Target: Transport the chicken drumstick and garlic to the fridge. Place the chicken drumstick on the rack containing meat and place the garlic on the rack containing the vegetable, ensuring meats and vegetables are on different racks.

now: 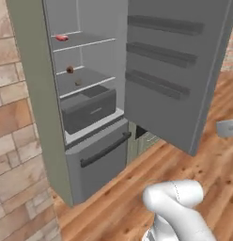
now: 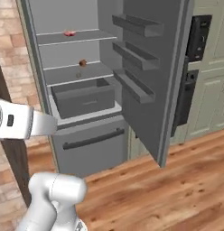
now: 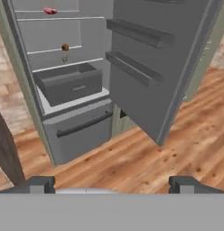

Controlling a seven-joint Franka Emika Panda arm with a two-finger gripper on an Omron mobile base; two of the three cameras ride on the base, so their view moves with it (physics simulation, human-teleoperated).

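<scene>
The fridge [image 1: 36, 94] stands open, its door [image 1: 184, 70] swung out to the right. The pink-red meat [image 1: 62, 37] lies on the uppermost rack [image 1: 88, 44]. One shelf below sits the dark-brown vegetable [image 1: 70, 69], with the pale tan garlic [image 3: 64, 58] just in front of it on the same shelf. The chicken drumstick is out of view. My gripper [image 3: 113, 185] hangs well back from the fridge over the wooden floor, open, its fingertips [image 3: 41, 184] wide apart with nothing between them.
A dark grey drawer [image 1: 88, 110] sits under the shelves, partly pulled out, above the freezer front with its dark handle [image 1: 105, 150]. Three door bins [image 2: 134, 25] stick out from the open door. A brick wall [image 1: 15, 141] stands left; pale cabinets [image 2: 213, 90] stand behind the door.
</scene>
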